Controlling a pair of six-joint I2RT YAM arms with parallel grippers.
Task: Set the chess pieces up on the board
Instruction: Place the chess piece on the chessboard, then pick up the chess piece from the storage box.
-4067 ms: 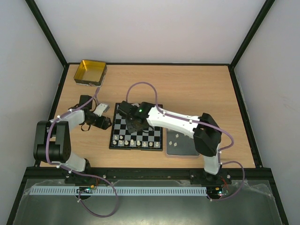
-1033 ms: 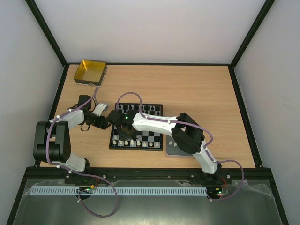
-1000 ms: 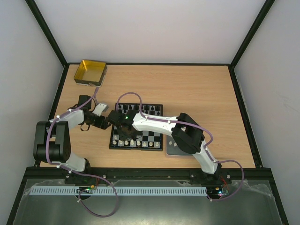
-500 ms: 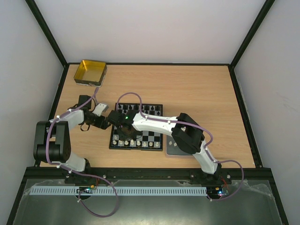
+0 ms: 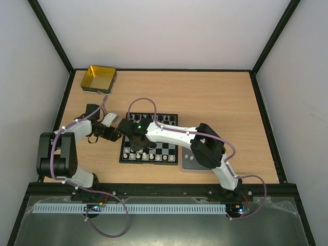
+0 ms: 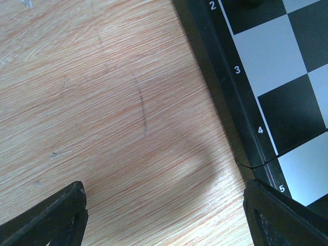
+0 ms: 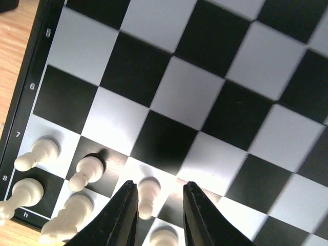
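Fingers [image 7: 125,215] of right gripper [image 7: 159,187] parted loosely either side of white pawn [image 7: 147,197], upright on board [image 7: 169,102], third in its row: looks released there to extend the line. Left gripper [image 6: 164,205] spread wide, empty, parked beside board's edge, out of the way.

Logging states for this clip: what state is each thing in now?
left gripper: jaws wide open, empty, beside the board
right gripper: jaws slightly open around the white pawn
white pawn: upright on its square
board: flat, partly set up
yellow tin: open, looks empty
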